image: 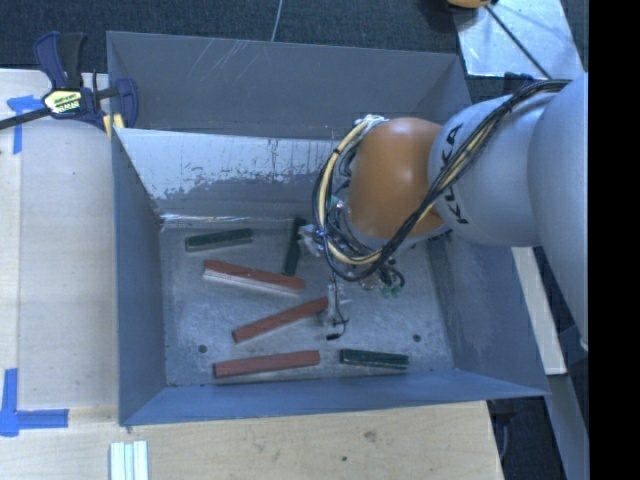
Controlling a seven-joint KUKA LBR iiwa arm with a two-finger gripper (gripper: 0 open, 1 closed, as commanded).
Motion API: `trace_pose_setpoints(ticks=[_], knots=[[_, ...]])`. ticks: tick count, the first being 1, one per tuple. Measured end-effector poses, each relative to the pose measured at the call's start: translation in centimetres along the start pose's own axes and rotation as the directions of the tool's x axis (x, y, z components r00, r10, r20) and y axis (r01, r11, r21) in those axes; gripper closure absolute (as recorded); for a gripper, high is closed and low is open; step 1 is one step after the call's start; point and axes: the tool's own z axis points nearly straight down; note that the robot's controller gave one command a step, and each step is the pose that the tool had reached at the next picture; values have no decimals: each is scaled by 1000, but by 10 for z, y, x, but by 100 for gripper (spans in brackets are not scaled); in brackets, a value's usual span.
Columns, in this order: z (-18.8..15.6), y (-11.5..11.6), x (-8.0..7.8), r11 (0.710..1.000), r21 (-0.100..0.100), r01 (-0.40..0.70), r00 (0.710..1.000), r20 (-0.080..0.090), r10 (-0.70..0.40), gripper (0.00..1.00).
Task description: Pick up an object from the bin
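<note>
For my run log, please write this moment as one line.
gripper | at right end of middle red-brown bar | bar flat in bin

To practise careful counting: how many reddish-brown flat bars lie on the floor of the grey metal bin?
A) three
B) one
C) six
A: one reddish-brown flat bar lies towards the left, a second bar slants in the middle, and a third bar lies lowest in the view.
</note>
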Motion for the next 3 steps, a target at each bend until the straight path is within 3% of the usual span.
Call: trace_pose_setpoints(ticks=[1, 2, 3], knots=[[2, 31, -12, 916, 2, 402, 916, 9, -402, 100], [2, 31, -12, 916, 2, 401, 916, 9, -401, 100], [-163, 46, -6, 929, -1, 369, 929, 4, -369, 100]])
